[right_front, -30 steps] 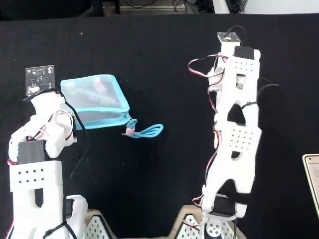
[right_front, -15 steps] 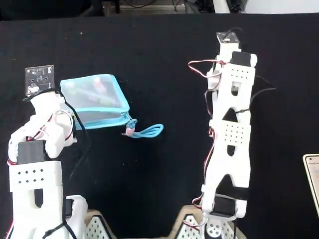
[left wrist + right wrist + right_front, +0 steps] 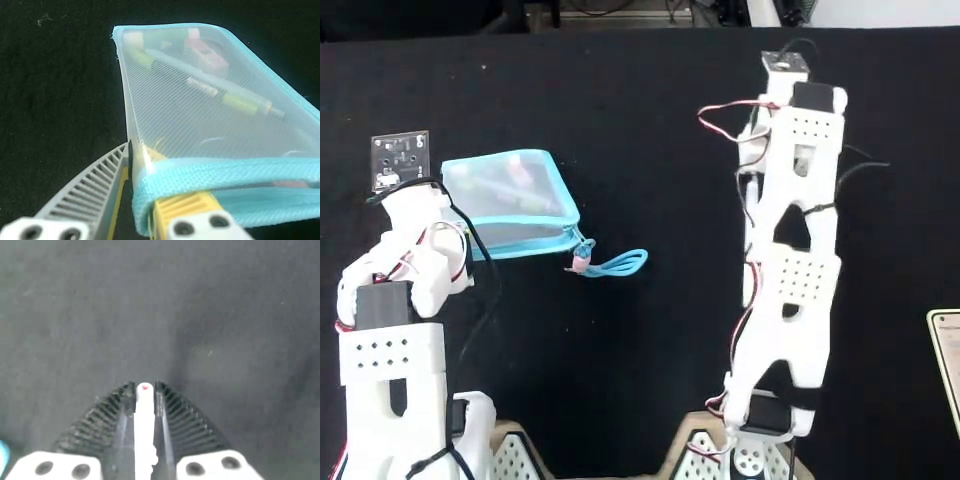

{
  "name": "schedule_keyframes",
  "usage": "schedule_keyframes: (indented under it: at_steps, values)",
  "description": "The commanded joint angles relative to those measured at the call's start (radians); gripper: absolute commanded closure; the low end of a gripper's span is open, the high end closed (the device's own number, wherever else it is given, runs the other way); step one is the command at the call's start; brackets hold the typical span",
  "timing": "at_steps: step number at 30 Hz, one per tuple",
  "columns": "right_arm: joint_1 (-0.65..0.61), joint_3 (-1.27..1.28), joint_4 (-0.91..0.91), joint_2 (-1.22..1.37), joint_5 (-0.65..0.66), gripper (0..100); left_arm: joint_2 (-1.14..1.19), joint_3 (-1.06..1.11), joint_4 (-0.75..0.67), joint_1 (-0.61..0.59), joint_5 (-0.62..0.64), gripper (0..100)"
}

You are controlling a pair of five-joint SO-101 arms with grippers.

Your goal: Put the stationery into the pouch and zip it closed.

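pouch (image 3: 510,205) at 10 o'clock on table (image 3: 650,120), stationery (image 3: 225,97) inside | left gripper (image 3: 140,165) pinching its corner | right gripper (image 3: 145,390) at 2 o'clock, clamped on white stick (image 3: 144,430) — well apart | risk: mouth looks only narrowly open, so stick may jam or drag pouch loose

pouch (image 3: 200,125) translucent ribbed mesh plastic, faintly glossy, bound in woven cyan cloth tape; strap (image 3: 620,265) at its four o'clock smooth; table (image 3: 620,380) matt black cloth; left gripper (image 3: 137,155) and right gripper (image 3: 145,387) ribbed matt plastic; clamped white stick (image 3: 145,430) smooth plastic
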Motion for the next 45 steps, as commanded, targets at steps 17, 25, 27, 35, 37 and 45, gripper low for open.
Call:
schedule_keyframes:
  at_steps: [17, 25, 27, 35, 37, 45]
  values:
    - [-0.239, 0.696, -0.005, -1.003, -0.003, 98.8, -0.011, -0.007, -0.006, -0.01, 0.005, 97]
    - [-0.356, 0.858, -0.005, -1.331, -0.008, 98.8, -0.011, -0.007, -0.005, -0.01, 0.005, 97]
    - [-0.356, 0.885, -0.005, -1.38, -0.008, 98.8, -0.011, -0.007, -0.005, -0.01, 0.005, 97]
    - [-0.358, 0.955, -0.031, -1.484, -0.008, 98.8, -0.011, -0.007, -0.005, -0.01, 0.006, 97]
    - [-0.362, 0.961, -0.043, -1.523, -0.012, 98.8, -0.011, -0.007, -0.005, -0.01, 0.006, 97]
    - [-0.592, 0.964, -0.061, -1.759, -0.089, 98.8, -0.011, -0.007, -0.008, -0.01, 0.006, 97]
